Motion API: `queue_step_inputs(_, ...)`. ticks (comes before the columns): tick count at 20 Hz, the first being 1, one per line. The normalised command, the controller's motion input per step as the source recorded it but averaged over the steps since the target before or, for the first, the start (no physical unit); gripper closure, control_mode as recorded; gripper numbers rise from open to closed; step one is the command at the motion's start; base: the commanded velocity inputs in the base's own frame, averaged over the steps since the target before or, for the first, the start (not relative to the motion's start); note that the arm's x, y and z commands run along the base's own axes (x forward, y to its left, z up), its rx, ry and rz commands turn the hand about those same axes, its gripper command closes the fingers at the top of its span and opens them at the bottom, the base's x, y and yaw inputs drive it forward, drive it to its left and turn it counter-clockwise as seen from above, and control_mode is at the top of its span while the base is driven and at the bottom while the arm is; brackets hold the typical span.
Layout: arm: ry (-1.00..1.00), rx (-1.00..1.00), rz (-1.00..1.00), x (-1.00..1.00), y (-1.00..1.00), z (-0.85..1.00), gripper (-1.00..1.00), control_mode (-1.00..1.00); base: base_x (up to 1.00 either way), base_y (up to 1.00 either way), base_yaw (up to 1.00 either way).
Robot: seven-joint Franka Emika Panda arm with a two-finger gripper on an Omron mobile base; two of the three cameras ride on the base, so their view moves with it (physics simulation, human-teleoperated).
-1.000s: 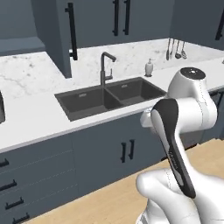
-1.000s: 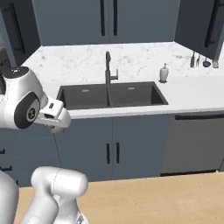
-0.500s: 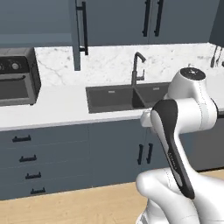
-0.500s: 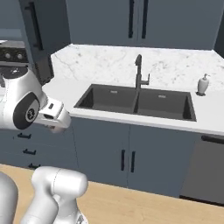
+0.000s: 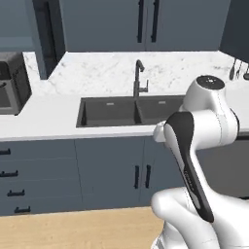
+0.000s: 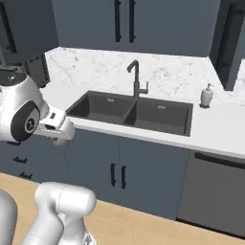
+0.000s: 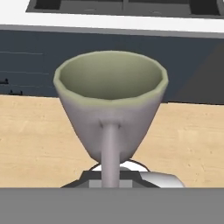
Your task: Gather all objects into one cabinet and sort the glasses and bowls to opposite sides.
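Greyish-mauve mug (image 7: 111,103) is clamped by its handle in the closed gripper (image 7: 111,175), carried off the tabletop (image 5: 48,121); placement in the cabinet remains outstanding.

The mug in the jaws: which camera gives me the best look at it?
Hand view: the mug sits close up, rim, open mouth and handle all visible. In the right base view, just a sliver of it peeks below the hand. The left base view hides it behind the arm.

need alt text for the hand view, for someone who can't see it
A greyish-mauve mug with a greenish inside and a handle facing the camera sits in the shut gripper, its mouth tipped toward the viewer. Behind it are dark slate-blue base cabinets, a white counter edge and light wood floor.
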Motion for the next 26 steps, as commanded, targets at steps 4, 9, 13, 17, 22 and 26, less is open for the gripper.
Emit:
queue_step_inputs(4,0.0,0.0,0.0,0.0,0.0,0.0,1.0,1.0,-0.09,-1.0,0.22)
queue_step_inputs(9,0.0,0.0,0.0,0.0,0.0,0.0,1.0,1.0,-0.29,-1.0,0.15)
queue_step_inputs(13,0.0,0.0,0.0,0.0,0.0,0.0,1.0,1.0,-0.44,-1.0,0.11)
queue_step_inputs(17,0.0,0.0,0.0,0.0,0.0,0.0,1.0,1.0,-0.49,-1.0,0.09)
queue_step_inputs(22,0.0,0.0,0.0,0.0,0.0,0.0,1.0,1.0,-0.48,-1.0,0.09)
queue_step_inputs(26,0.0,0.0,0.0,0.0,0.0,0.0,1.0,1.0,-0.27,-0.66,0.04)
